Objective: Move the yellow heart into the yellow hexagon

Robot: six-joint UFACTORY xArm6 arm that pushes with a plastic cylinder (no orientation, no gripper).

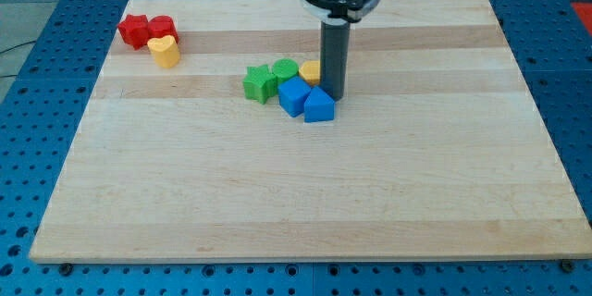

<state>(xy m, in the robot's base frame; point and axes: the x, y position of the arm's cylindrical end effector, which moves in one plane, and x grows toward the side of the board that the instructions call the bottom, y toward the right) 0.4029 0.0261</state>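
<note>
- The rod has no hand to open or close; my tip (333, 98) just rests on the board (277, 194), grasping nothing.
- It sits in the middle cluster, right beside the yellow hexagon (310, 71), which peeks out on the rod's left, and just above a blue block (319, 106).
- The yellow heart (165, 51) is well apart, near the top left corner, touching the underside of two red blocks (146, 30).
- Risk one, I'd say: leaving the cluster carelessly could knock the hexagon or drag the blue one, shifting the target.
- Risk two: coming at the heart from the wrong side would shove it into the reds or carry them along; the push needs to start from its left.
- Risk three: the green blocks (270, 79) and another blue (293, 96) stand on the hexagon's left, between it and the heart, so a straight run would likely plough into them first.
- Room: the heart is near the left and top edges, leaving little room behind it. The strip along the top looks open, and the whole lower half is free.
</note>
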